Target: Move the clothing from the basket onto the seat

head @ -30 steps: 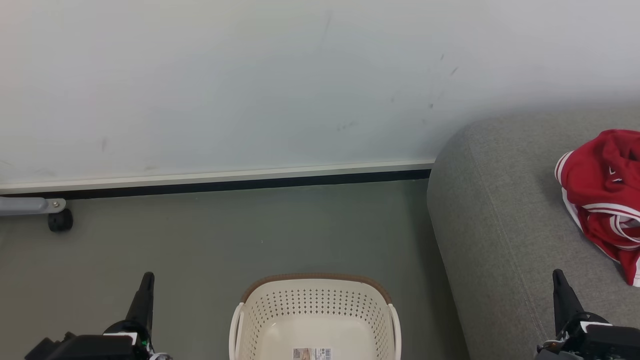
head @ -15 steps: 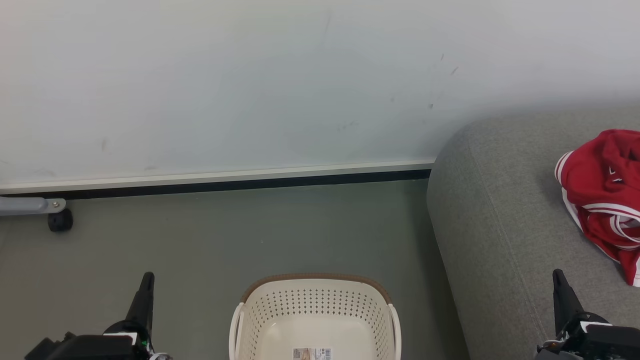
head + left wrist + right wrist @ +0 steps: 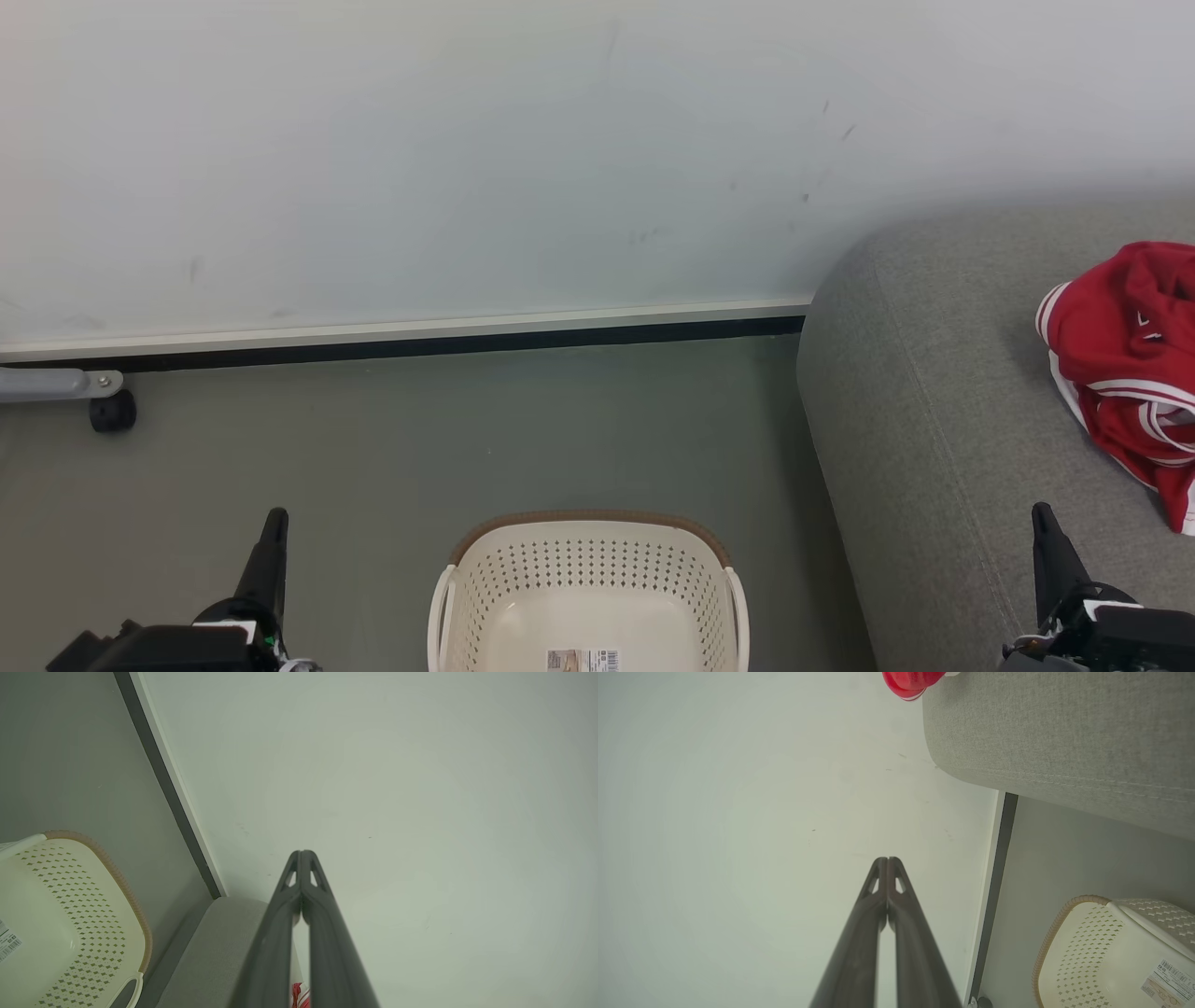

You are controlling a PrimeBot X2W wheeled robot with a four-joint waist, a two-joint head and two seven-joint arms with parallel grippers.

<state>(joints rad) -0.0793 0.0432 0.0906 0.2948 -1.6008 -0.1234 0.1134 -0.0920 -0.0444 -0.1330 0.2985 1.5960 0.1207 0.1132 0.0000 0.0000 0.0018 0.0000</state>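
Both arms are held low, fingers pointed up the wall (image 3: 467, 140). The left gripper (image 3: 274, 523) is seen over the floor (image 3: 373, 439) beside the one basket (image 3: 588, 560), the right gripper (image 3: 1042, 519) over the seat (image 3: 934, 420) — each pressed closed, tip to tip. One red heap of clothing (image 3: 1125, 364) is found on the seat, well in from its left edge.

Slim dark fingers (image 3: 278, 933) — black wrist housings (image 3: 159, 649)

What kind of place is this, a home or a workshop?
Probably an indoor living-room corner, perhaps staged: a grey fabric seat stands beside a plain pale wall, a laundry basket sits on the grey floor, and red clothing lies on the seat.
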